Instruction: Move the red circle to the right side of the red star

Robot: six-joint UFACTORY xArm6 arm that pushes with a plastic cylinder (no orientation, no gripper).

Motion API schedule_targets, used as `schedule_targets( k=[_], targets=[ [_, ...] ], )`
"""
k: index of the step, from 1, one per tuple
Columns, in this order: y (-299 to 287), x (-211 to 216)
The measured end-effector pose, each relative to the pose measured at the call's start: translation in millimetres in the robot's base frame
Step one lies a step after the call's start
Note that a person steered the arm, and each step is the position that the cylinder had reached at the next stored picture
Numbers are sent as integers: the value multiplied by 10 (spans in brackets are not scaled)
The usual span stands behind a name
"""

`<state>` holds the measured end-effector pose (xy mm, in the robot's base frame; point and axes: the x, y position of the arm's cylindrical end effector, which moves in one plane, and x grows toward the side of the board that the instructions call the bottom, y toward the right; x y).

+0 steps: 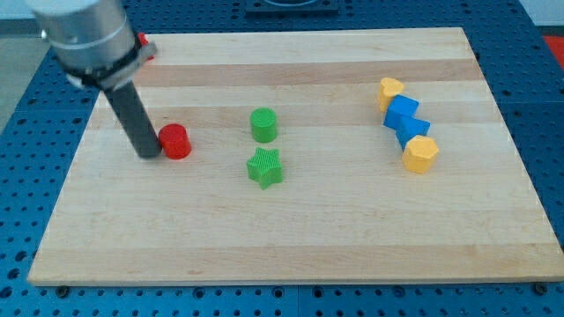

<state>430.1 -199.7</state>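
Plainly, no bin, tray or bowl shows anywhere; the tabletop point(291, 246) alone carries the blocks, a pale wooden board that fills most of the frame over a blue perforated base point(26, 176).

My arm has no gripper, so no jaws exist to be wide or narrow and nothing is held. It ends in a dark rod coming down from the upper left of the frame, and my tip point(150, 155) rests on the board at left of centre. It sits just beside the red circle point(175, 141), on that block's left side; whether the two touch I cannot tell, as hardly any gap shows between them.

So the red circle lies immediately right of my tip, in the left part of the board. A small red piece point(146, 50) peeks out at the upper left corner of the board, mostly hidden behind the arm's grey body; its shape cannot be made out.

Near the middle stands a green cylinder point(263, 124), with a green star point(264, 167) just below it, close but apart. At the right of the frame four blocks form a slanted chain: a yellow block point(390, 91) at the top, two blue blocks point(403, 113) point(412, 129) beneath it, and another yellow block point(420, 153) at the bottom, each touching the next.
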Motion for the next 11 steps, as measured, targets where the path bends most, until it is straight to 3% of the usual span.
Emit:
schedule_targets(
  k=[1,2,3,5,6,10,11],
  targets=[
    [-7,170],
    [39,678],
    [324,556],
    [352,-526],
    [399,-843],
    [398,-1530],
    [636,-1399]
  ],
)
